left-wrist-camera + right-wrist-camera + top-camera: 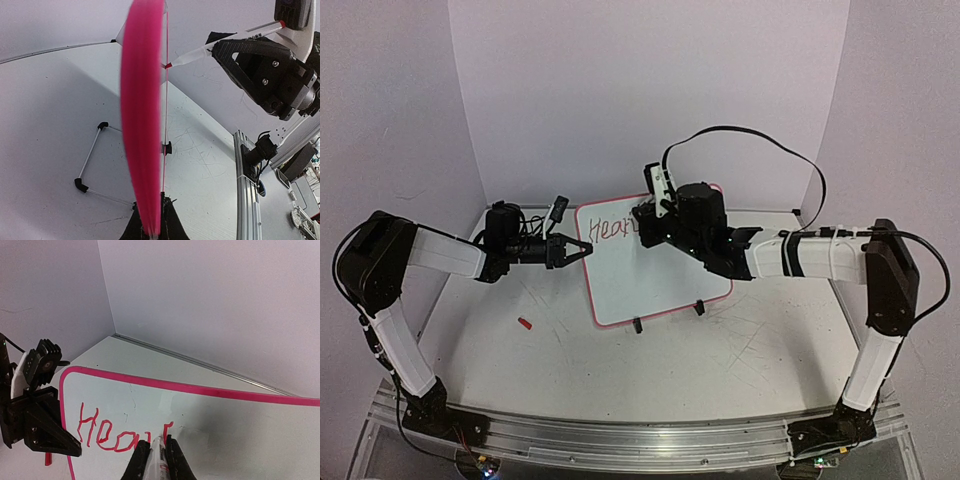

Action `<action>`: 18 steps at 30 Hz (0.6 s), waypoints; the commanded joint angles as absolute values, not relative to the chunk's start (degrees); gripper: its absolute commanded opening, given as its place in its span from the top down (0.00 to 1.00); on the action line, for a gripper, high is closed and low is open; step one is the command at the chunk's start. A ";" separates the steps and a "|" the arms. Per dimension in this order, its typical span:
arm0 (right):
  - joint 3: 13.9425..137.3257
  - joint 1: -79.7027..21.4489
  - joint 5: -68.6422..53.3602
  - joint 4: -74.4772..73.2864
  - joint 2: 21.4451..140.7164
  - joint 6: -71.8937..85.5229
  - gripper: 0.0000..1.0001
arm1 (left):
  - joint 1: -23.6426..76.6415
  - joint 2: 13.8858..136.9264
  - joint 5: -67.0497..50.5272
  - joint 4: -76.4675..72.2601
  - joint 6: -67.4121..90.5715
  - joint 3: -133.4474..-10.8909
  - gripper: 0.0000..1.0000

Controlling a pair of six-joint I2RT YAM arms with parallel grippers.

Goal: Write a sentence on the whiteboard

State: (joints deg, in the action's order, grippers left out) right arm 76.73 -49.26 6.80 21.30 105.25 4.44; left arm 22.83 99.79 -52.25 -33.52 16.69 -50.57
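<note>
The whiteboard (660, 280), white with a pink-red rim and two black clip feet, stands tilted at the table's middle. Red letters (107, 432) reading "Hear" and part of a further letter run along its top left. My left gripper (578, 248) is shut on the board's left rim, which shows edge-on in the left wrist view (142, 125) between the fingers (175, 225). My right gripper (645, 222) is shut on a white marker (159, 465). Its red tip touches the board just right of the letters and also shows in the left wrist view (168, 65).
A small red marker cap (524, 323) lies on the table left of the board. The board's wire stand legs (90, 155) show behind it. Purple-white walls enclose the back and sides. A metal rail (640, 440) runs along the near edge.
</note>
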 commanded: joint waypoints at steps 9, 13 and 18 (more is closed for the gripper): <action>73.24 -49.03 11.42 21.05 95.97 4.23 1.00 | 22.70 99.37 -48.08 -33.40 11.25 -52.11 1.00; 67.40 -48.99 3.31 24.65 86.35 7.25 1.00 | 22.72 99.47 -47.52 -33.28 11.39 -51.99 1.00; 64.99 -48.93 0.52 24.16 85.43 5.45 1.00 | 22.75 99.89 -45.10 -33.28 11.14 -51.36 1.00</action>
State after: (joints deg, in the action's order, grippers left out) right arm 66.59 -48.88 4.50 21.36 85.97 5.62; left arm 22.83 99.79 -52.17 -33.49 16.49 -50.57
